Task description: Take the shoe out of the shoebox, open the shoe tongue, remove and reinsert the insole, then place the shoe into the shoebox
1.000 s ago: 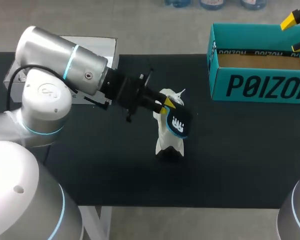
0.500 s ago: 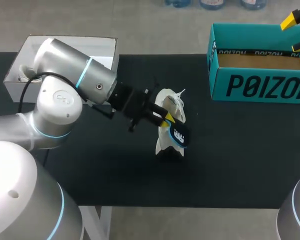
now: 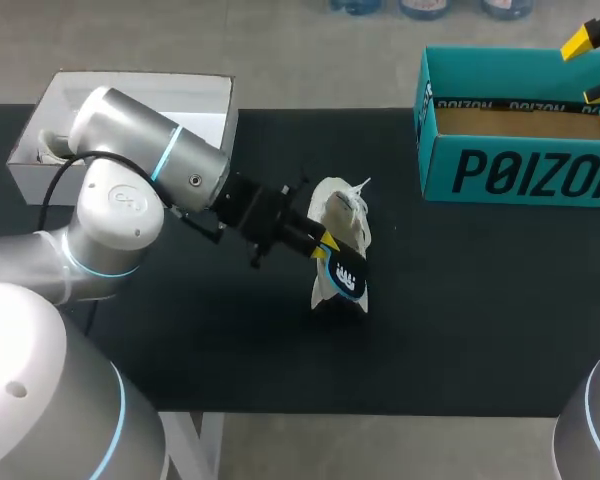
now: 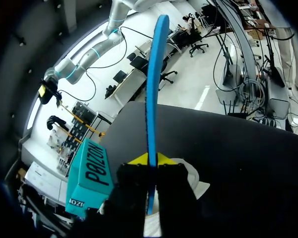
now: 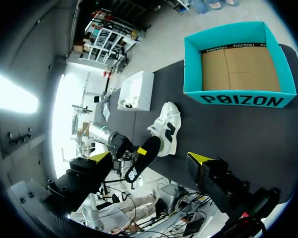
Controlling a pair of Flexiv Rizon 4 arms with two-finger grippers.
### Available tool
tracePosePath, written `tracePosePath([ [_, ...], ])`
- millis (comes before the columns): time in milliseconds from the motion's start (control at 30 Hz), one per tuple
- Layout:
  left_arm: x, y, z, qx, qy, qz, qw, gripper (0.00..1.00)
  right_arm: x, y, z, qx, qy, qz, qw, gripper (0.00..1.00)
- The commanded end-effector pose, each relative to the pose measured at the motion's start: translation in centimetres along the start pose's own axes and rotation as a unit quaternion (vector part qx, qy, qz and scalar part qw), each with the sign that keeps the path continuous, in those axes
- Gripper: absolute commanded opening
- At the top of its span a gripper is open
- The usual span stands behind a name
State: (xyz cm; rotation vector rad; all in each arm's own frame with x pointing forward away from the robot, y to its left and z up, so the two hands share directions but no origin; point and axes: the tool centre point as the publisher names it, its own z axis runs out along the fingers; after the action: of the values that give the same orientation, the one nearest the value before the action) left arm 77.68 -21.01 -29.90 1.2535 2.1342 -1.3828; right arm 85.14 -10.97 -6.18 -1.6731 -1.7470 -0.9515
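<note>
Black table [image 3: 480, 330], and the count is one shoe [image 3: 332, 205] mid-table, one insole [image 3: 348, 275], one teal shoebox [image 3: 520, 170] far right, one white box [image 3: 195, 100] far left. Left gripper [image 3: 325, 245] is clamped on the insole, partly covering the shoe's near end. Right gripper [image 3: 592, 66] hangs over the shoebox, fingers wide apart.

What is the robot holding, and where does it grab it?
The left end effector pinches the flat dark-blue insole near one end. The right end effector holds nothing.
</note>
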Motion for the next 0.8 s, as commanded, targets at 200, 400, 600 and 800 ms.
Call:
tracePosePath([
  [200,-0.1,1.7,0.7,-0.01,0.021,0.006,1.0,0.0,0.0,0.1,0.0,0.002,-0.001,0.0,1.0,1.0],
  [400,-0.4,2.7,0.5,-0.015,0.005,-0.014,1.0,0.0,0.0,0.1,0.0,0.002,-0.001,0.0,1.0,1.0],
  [600,-0.3,3.8,0.4,-0.024,0.006,-0.023,0.999,0.0,0.0,0.1,0.0,0.002,-0.001,0.0,1.0,1.0],
  [800,0.0,4.6,0.8,-0.033,0.002,-0.036,0.999,0.0,0.0,0.1,0.0,0.002,-0.001,0.0,1.0,1.0],
])
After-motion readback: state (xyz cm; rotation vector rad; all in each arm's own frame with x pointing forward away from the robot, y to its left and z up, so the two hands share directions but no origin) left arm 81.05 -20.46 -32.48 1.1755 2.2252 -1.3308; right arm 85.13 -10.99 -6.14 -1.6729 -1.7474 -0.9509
